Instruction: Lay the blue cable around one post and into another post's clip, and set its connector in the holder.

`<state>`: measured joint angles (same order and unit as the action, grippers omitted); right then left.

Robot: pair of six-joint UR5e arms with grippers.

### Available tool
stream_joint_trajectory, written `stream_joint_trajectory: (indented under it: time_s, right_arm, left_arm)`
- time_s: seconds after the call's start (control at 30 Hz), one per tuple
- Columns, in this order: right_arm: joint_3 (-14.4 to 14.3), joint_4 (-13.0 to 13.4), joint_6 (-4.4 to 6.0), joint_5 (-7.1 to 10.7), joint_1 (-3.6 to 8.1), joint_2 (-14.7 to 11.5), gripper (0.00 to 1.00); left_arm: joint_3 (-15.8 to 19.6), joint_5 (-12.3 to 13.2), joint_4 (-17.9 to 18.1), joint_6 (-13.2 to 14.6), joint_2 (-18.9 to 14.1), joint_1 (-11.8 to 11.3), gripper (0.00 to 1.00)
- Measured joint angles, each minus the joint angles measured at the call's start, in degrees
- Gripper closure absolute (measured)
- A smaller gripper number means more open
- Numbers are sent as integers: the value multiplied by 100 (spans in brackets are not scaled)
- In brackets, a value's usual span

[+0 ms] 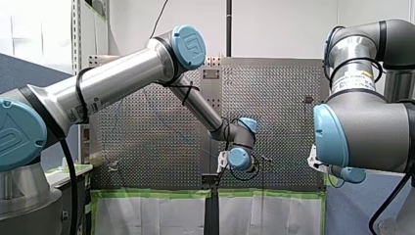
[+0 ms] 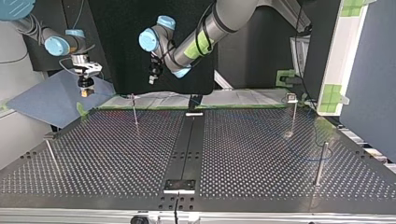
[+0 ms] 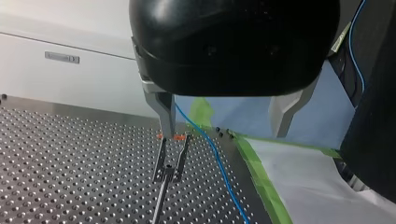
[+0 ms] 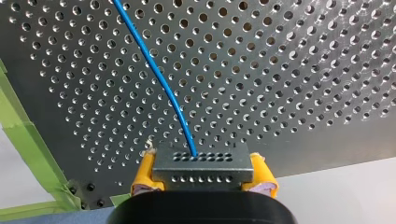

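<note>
My right gripper (image 4: pixel 203 181) is shut on a grey connector (image 4: pixel 202 164), with a yellow pad on each side of it. The blue cable (image 4: pixel 156 74) leaves the connector's face and runs out over the perforated table (image 4: pixel 289 84). In the top view my right gripper (image 2: pixel 85 89) hangs above the table's far left corner. My left gripper (image 3: pixel 223 134) is open, its metal fingers (image 3: pixel 164 114) wide apart and empty. Below and ahead of it stands a thin post with an orange-tipped clip (image 3: pixel 171 156). The blue cable (image 3: pixel 219 168) passes beside that clip, outside it. In the top view my left gripper (image 2: pixel 152 76) hovers above this post (image 2: pixel 135 114).
Other thin posts stand at the top view's right (image 2: pixel 293 116), near right (image 2: pixel 320 163) and near left (image 2: pixel 52 156). A black rail (image 2: pixel 189 144) crosses the table's middle. Green tape (image 3: pixel 261 177) and white sheeting line the far edge.
</note>
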<state>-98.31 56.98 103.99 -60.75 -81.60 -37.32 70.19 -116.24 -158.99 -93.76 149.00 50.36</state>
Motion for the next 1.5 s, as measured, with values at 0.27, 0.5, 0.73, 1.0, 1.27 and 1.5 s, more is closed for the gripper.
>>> stream_joint_trajectory:
  time_s: [0.27, 0.5, 0.73, 1.0, 1.27, 1.5]
  right_arm:
    - [0, -6, 0, 0, -7, 0, 100]
    - [0, 1, 0, 0, -11, 0, 100]
    - [0, -4, 0, 1, -16, 0, 100]
    - [0, -2, 0, 1, -18, 0, 100]
    - [0, 4, 0, 1, -26, 0, 100]
    - [0, 0, 0, 1, -34, 0, 100]
  left_arm:
    - [1, -83, -10, -8, 0, -4, 0]
    - [1, -207, -10, 4, -3, -45, 0]
    - [29, -476, -9, 26, -5, -50, 0]
    - [43, -612, 29, 55, -5, -9, 0]
    - [45, -593, 245, 143, -8, 48, 0]
    - [45, -589, 270, 156, -6, 61, 0]
